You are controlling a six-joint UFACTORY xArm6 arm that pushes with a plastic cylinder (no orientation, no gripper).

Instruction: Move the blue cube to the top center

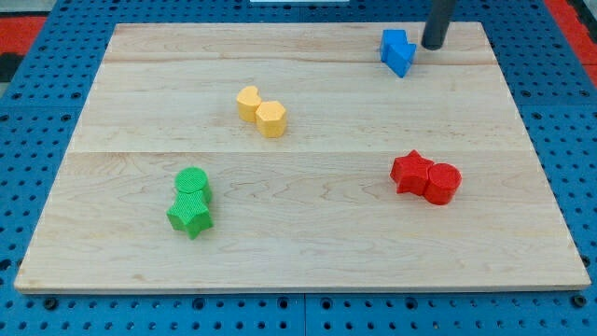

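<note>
Straight dark grey rod (433, 45)

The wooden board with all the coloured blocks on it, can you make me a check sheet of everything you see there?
Surface: pale wooden board, flat, made of joined planks.
Job's things: blue cube near the view's top right, with a second blue piece seemingly against it.
Clutter: two yellow blocks touching, left of centre; green cylinder against green star, lower left; red star against red cylinder, right.
Gripper: none; my tip sits just right of the blue cube, contact unclear.
Cables: nothing seen.
Surroundings: blue perforated base; red patches at the top corners.
</note>
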